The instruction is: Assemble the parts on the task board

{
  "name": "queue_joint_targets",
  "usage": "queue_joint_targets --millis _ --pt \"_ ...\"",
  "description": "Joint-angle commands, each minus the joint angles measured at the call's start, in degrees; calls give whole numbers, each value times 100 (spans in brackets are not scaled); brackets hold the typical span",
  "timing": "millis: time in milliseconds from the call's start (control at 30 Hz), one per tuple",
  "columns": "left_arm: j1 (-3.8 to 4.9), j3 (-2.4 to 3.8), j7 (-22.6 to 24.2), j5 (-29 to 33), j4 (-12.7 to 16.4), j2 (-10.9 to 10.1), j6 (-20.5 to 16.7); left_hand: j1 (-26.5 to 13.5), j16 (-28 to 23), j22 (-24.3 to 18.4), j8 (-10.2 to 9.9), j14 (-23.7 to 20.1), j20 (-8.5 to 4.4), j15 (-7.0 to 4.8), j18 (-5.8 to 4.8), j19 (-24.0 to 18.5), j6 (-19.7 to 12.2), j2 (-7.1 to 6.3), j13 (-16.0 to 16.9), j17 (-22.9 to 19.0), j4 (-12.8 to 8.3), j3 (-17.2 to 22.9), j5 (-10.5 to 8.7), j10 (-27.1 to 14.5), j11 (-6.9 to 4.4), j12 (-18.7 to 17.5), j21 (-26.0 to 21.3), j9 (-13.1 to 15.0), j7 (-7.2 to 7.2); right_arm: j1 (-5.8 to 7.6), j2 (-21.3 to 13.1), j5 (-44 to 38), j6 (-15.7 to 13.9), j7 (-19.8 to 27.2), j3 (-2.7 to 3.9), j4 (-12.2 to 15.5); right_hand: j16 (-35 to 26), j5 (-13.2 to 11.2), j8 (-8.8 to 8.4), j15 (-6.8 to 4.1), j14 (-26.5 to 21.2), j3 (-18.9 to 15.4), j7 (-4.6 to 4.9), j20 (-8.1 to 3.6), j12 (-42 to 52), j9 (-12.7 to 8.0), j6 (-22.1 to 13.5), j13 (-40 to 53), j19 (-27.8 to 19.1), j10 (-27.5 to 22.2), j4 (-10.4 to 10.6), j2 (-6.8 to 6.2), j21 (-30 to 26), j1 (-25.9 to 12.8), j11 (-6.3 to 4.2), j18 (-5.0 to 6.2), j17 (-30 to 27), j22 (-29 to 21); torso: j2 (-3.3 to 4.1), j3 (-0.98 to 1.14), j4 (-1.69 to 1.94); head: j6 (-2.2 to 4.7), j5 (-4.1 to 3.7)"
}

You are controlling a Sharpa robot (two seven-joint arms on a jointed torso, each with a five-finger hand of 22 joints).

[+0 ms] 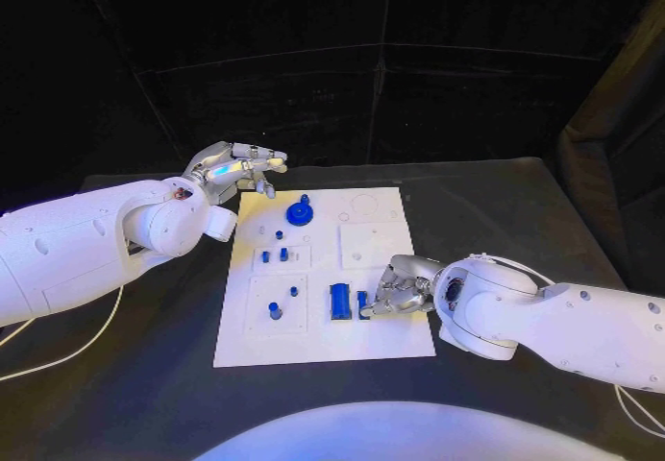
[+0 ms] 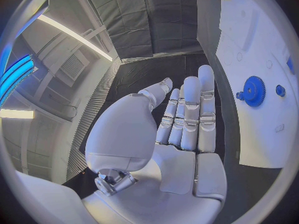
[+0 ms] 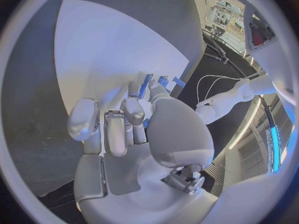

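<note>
The left hand (image 1: 238, 166) hovers empty, fingers spread, off the board's (image 1: 388, 341) far left corner. The right hand (image 1: 399, 288) curls over a small blue part (image 1: 363, 303) on the board's near right; whether it grips is unclear.

Black table (image 1: 527, 221) — the white task board (image 1: 374, 341) lies flat at its middle.
</note>
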Motion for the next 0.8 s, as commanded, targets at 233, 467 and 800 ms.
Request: queue_joint_targets --millis 233,467,800 --pt "7 -82 279 31 36 -32 36 -119 33 -34 37 -68 42 3 77 -24 -40 -37 -11 -41 56 -79 6 -70 3 50 -37 -6 10 61 -457 2250 -1011 2610 5 -80 -1728 357 -403 217 -225 -59 281 192 -2734 -136 -674 -1973 -1316 -1300 -327 78 -1799 668 275 435 -1696 -2901 -82 -10 4 112 27" --pt "-8 -134 696 135 -62 16 6 -157 -800 -389 112 -565 111 71 83 -519 -5 -30 -75 -520 106 -240 11 -118 36 28 -585 -4 30 309 -217 4499 -719 4076 16 -1119 -4916 -57 -689 576 -1515 526 627 486 -4493 -328 -972 -3663 -2083 -2100 -758 362 -3422 1485 651 433 -4320 -3959 -253 -65 -3 386 6" --pt "-121 -144 1193 429 -621 302 -65 -148 -3454 -1523 -116 -1419 571 545 -32 -1998 -56 -22 -111 -1648 171 -277 25 -6 208 -825 -2228 -24 10 481 796 5749 -217 5149 149 -2959 -7763 -278 -1042 1252 -2368 1126 668 1281 -5807 -1180 -1083 -6024 -2694 -1959 -1144 129 -5951 1033 1044 492 -6504 -5483 -415 -85 -78 937 118"
